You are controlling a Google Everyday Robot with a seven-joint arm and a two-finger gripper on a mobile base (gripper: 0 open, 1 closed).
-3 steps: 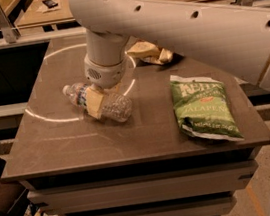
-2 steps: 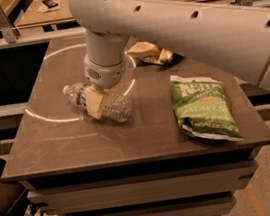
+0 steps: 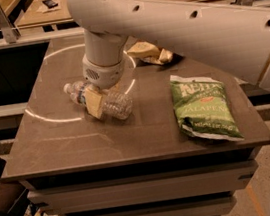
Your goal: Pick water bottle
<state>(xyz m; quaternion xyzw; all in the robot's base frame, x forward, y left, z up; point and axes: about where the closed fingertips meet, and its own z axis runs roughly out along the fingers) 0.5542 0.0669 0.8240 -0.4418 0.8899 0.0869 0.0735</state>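
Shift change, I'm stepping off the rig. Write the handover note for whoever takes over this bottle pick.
Pincer: down at the water bottle, at its middle by the label. It is open, not gripping the bottle.
Water bottle: on its side on the table, left of centre, cap toward the back left, not lifted.
Nearby: green chip bag to the right, apart from the bottle; yellow bag behind the arm.
Done: approach to the bottle.
Left: close on the bottle, then lift.

arm [image 3: 177, 20]: glossy white rounded shell, small dark round holes | wrist [image 3: 104, 66]: white cylinder, dotted grille patch | gripper [image 3: 94, 100]: cream-yellow, under wrist, low over table [image 3: 129, 136]
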